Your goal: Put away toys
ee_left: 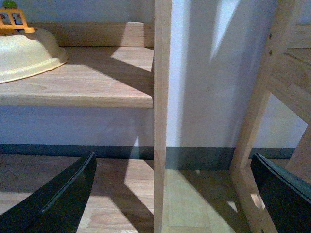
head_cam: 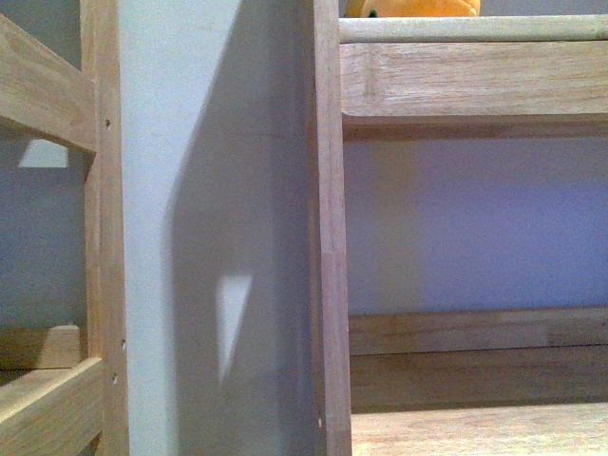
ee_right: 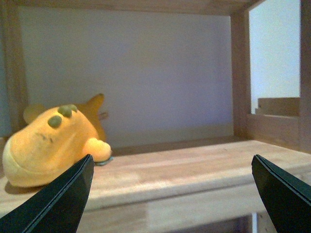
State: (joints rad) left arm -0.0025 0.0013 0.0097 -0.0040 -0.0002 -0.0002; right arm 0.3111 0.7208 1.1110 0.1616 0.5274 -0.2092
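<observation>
Your plush toy (ee_right: 51, 148) is lying on the wooden shelf board (ee_right: 194, 167), and the right wrist camera has it full on. It's down on its belly, long axis running from the near edge of the board back toward the rear wall: broad rounded snout at the front, nearest your camera, pointed ear or tail tip (ee_right: 95, 103) sticking up behind it. Two olive bumps sit on top of the head, and one stubby limb (ee_right: 96, 149) pokes out sideways onto the board.

Your right gripper (ee_right: 170, 194) is spread wide, both dark fingers (ee_right: 58, 204) apart at the frame edges, nothing between them. One finger overlaps the toy's lower edge in the picture; whether it touches, you can't tell.

From the front camera, only an orange sliver of the toy (head_cam: 413, 8) peeks over the top shelf rail (head_cam: 475, 28), right of the wooden upright (head_cam: 331, 237).

Your left gripper (ee_left: 175, 194) is also wide and empty, hanging low before a shelf post (ee_left: 162, 116), with wood floor below. A cream plastic bowl-shaped item (ee_left: 26, 56) rests on the upper shelf (ee_left: 97, 82) there, a small yellow toy piece (ee_left: 12, 19) on top of it.
</observation>
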